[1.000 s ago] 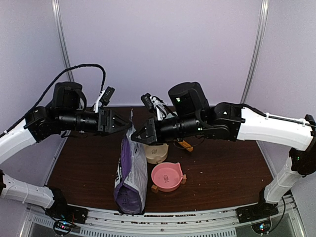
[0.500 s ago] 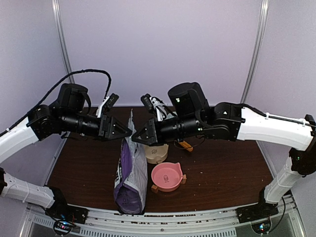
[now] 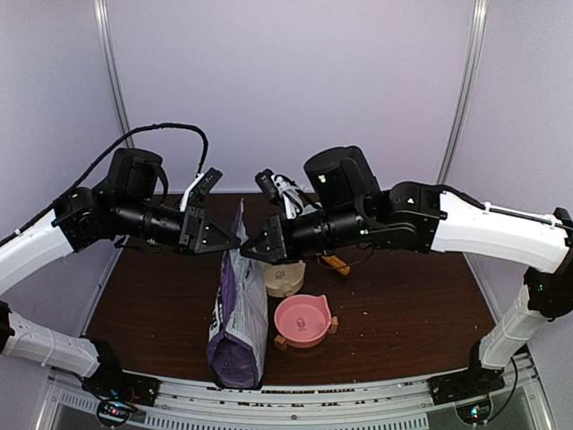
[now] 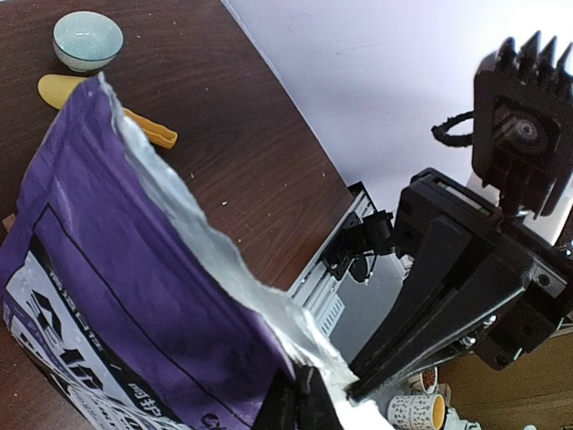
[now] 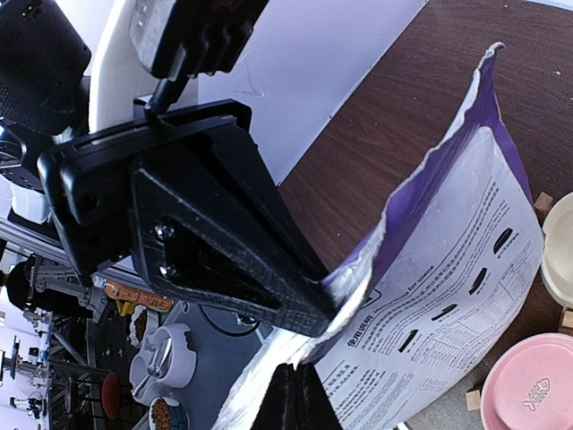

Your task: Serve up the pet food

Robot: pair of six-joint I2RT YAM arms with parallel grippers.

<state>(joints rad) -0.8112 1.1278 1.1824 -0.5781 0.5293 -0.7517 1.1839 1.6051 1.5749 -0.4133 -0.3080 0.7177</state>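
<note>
A purple-and-white bag [image 3: 238, 309] stands upright on the brown table [image 3: 152, 296], its torn top edge up. My left gripper [image 3: 233, 242] is shut on that edge from the left; in the left wrist view its tips [image 4: 295, 405] pinch the silver lining of the bag [image 4: 125, 287]. From the right, my right gripper [image 3: 248, 250] is shut on the same edge, its tips [image 5: 294, 396] clamped on the bag [image 5: 448, 278] next to the left gripper's black fingers [image 5: 224, 242]. The pet food is hidden inside the bag.
A pink bowl [image 3: 303, 320] on small wooden feet sits just right of the bag, a beige bowl [image 3: 286, 278] behind it. A yellow scoop [image 3: 337, 264] lies farther back, under the right arm. A small pale bowl [image 4: 87, 38] shows beside the scoop [image 4: 63, 90].
My left gripper has moved right to the bag's top and shut on its torn edge. The right gripper has stayed shut on the bag.
</note>
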